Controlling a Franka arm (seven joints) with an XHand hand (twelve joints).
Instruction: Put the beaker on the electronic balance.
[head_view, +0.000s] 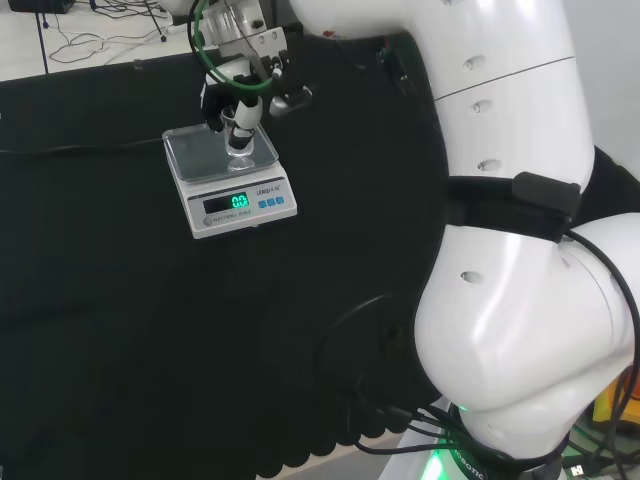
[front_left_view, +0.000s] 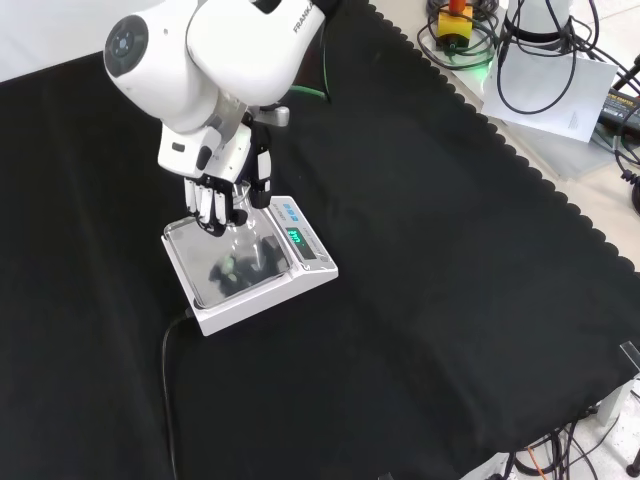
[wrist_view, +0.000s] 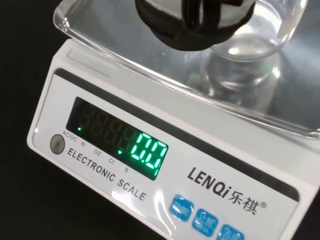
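Robot hand (head_view: 232, 88), fingers curled around a clear glass beaker (head_view: 240, 135), holds it on or just above the electronic balance (head_view: 230, 180) pan, toward eleven o'clock in the head view. Placement looks nearly done; next, likely, fingers open and lift straight up without tipping it.

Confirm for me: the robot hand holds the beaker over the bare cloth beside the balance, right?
Not quite. The robot hand holds the beaker over the electronic balance's pan, not the cloth; the head view shows it. Whether its base touches the pan, I cannot tell.
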